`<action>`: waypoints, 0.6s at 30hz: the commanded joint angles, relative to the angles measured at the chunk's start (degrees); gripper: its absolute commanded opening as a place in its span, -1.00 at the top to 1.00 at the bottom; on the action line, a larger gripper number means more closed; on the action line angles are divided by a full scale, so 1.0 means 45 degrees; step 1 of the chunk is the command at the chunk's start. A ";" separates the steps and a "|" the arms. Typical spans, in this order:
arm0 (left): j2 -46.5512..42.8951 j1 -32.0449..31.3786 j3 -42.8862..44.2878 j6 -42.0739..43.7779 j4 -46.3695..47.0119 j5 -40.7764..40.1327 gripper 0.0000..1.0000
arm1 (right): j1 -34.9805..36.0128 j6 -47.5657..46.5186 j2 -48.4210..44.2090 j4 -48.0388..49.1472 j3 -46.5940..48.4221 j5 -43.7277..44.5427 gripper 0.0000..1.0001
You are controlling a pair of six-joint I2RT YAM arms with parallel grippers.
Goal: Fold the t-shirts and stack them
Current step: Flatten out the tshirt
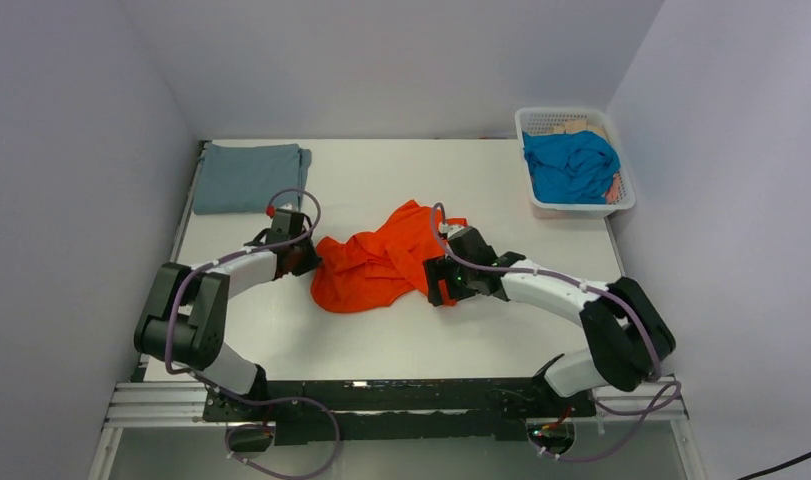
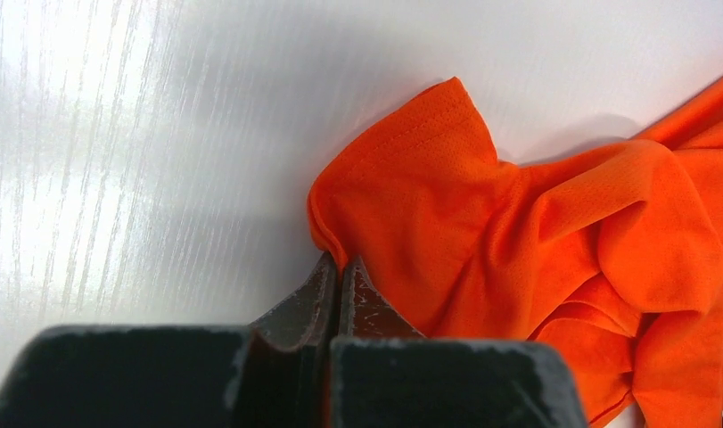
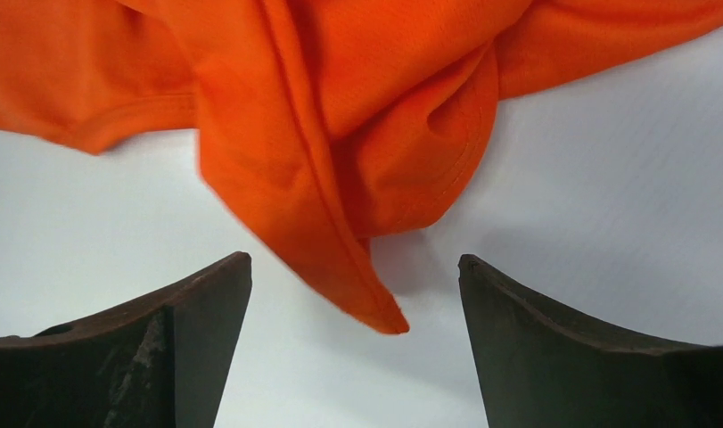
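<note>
- Step in hand: spreading the orange t-shirt flat before any fold. It lies crumpled in the centre of the top frame, on the white table, between my two grippers.
- Left gripper: fingers pressed together with no gap. The shirt's stitched hem meets the tips, so I read this as a pinch on the left edge of the cloth.
- Right gripper: spread wide and holding nothing. A pointed corner of the orange shirt hangs between the fingers in the right wrist view, and neither finger touches it.
- Grey-blue t-shirt: folded flat, upper left of the top frame, well apart from the work.
- Turquoise t-shirt: bunched in the white basket, upper right.
- Progress, my judgement: one shirt folded, one in hand, one not begun.
- Next move calls for advancing the right gripper onto that corner and closing on a single layer. Both arms should then draw apart to tension the cloth.
- Risk: the corner seems doubled over, so I may catch two layers.
</note>
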 commanded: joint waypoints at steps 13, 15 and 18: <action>-0.1788 -0.0057 -0.0416 0.0301 -0.1179 -0.1811 1.00 | 0.0966 0.1247 0.0922 -0.1648 0.0966 0.2911 0.71; -0.2207 -0.0058 -0.0101 0.0344 -0.1421 -0.2325 1.00 | 0.0955 0.1365 0.0432 -0.2178 0.1225 0.3982 0.76; -0.2958 -0.0058 0.0123 0.0438 -0.1556 -0.3226 1.00 | 0.0967 0.1757 -0.0417 -0.3116 0.1769 0.6203 0.84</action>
